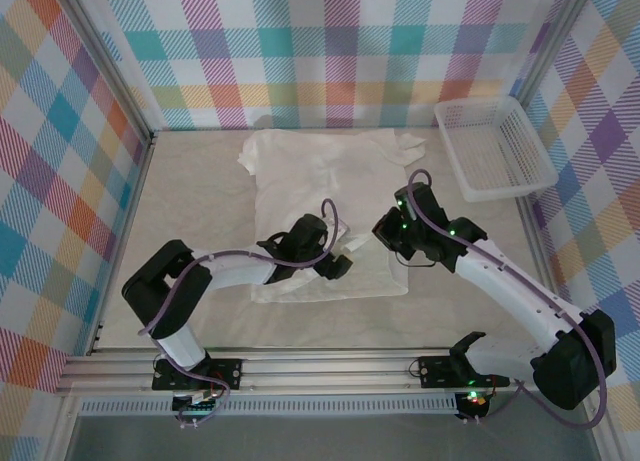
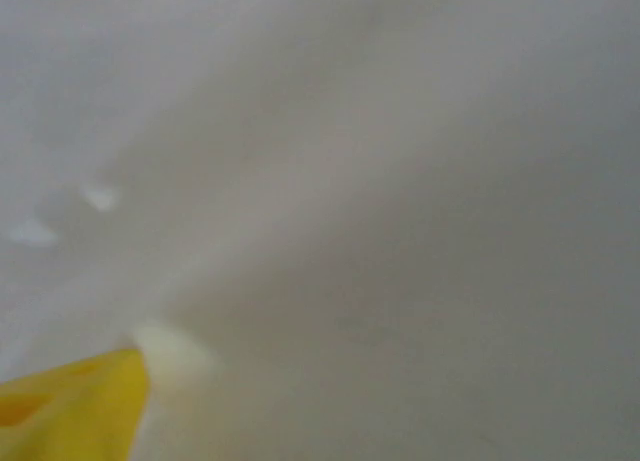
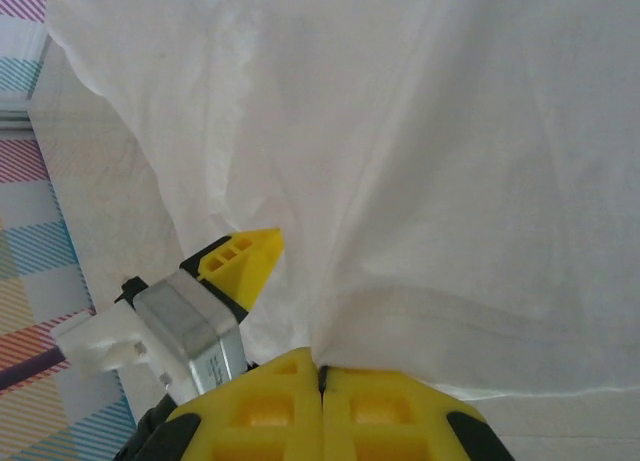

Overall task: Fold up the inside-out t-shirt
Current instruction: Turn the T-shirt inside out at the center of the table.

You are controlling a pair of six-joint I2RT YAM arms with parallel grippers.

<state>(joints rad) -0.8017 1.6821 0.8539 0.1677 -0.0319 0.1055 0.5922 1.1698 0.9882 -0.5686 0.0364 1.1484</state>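
- We have the right fingers [image 3: 322, 381] clamped together on the near edge of the shirt [image 1: 320, 171], cloth puckering into them, probably to carry that edge over.
- The left fingers [image 1: 338, 265] sit at the same edge, just beside; they are apart, not gripping.
- The shirt lies spread on the tabletop [image 1: 200, 201].

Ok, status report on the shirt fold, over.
Right gripper shut on t-shirt edge. Left gripper low over the fabric, open. Basket far right, apart.
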